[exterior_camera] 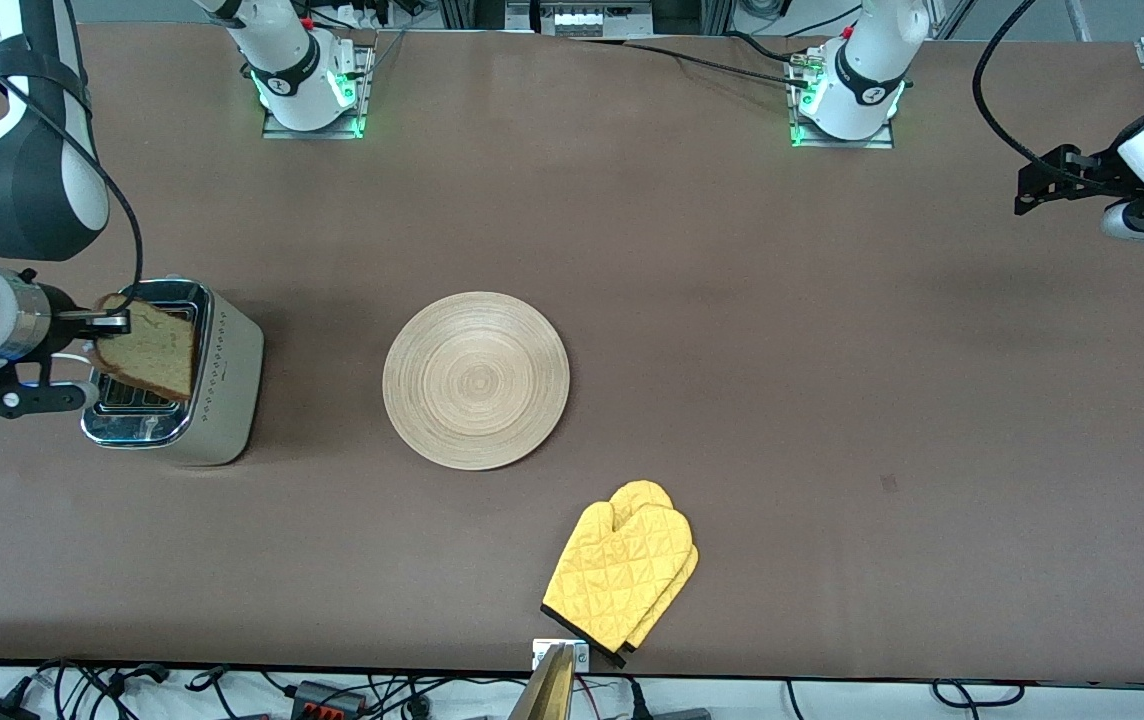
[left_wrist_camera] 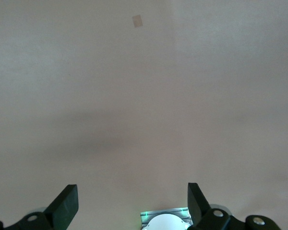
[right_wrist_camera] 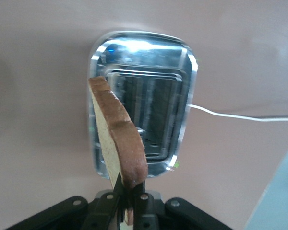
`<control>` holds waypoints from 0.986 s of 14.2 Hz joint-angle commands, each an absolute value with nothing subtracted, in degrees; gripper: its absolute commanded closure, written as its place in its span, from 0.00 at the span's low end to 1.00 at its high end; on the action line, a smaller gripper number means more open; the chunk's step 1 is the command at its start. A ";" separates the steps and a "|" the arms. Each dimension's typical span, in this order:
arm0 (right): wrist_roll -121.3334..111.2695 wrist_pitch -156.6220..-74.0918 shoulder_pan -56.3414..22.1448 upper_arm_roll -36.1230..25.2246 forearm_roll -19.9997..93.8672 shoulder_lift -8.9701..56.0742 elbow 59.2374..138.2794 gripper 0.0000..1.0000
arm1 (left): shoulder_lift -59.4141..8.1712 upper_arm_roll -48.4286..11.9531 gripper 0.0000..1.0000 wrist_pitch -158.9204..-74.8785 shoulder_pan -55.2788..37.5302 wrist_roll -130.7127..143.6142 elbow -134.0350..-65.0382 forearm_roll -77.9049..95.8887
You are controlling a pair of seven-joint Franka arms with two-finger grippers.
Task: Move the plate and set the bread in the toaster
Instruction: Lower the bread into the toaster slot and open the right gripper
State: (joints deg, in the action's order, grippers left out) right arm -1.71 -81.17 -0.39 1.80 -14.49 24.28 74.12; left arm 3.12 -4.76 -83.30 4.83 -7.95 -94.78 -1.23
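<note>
We see the right gripper (exterior_camera: 122, 321) pinching the bread (exterior_camera: 150, 350) by its crust, holding the slice on edge over the chrome top of the toaster (exterior_camera: 217, 385), which stands near the right arm's end of the table (exterior_camera: 732, 300). The plate (exterior_camera: 476, 380) lies flat about mid-table, bare. A yellow oven mitt (exterior_camera: 622, 570) rests close to the table edge nearest the front camera. The left gripper (left_wrist_camera: 132, 206) waits over the left arm's end, fingers spread wide.
</note>
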 commanded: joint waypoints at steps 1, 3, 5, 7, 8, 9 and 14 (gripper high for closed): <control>2.08 -78.85 0.35 0.62 -15.56 24.61 73.92 1.00 | 3.96 -4.04 0.00 -83.58 4.22 -7.29 -95.62 -1.05; 4.91 -78.40 0.44 0.62 -15.64 24.87 74.26 1.00 | 3.96 -4.13 0.00 -83.41 4.22 -7.29 -95.62 -1.05; 6.14 -78.40 0.35 0.62 -15.38 26.10 74.27 1.00 | 3.96 -4.13 0.00 -82.97 4.22 -7.38 -95.71 -1.05; 8.95 -78.40 0.09 0.79 -14.33 26.28 74.18 1.00 | 3.96 -4.13 0.00 -82.88 4.22 -7.38 -95.63 -1.05; 9.23 -78.40 -0.17 0.88 -13.80 26.28 74.18 1.00 | 3.96 -4.13 0.00 -82.88 4.13 -7.38 -95.54 -1.05; 9.23 -78.40 -0.09 0.97 -13.62 26.28 74.18 1.00 | 3.96 -4.13 0.00 -82.88 4.13 -7.38 -95.54 -1.05; 8.26 -76.83 -0.53 1.14 -12.83 26.19 74.53 1.00 | 3.78 -4.04 0.00 -83.32 4.22 -7.21 -95.45 -1.05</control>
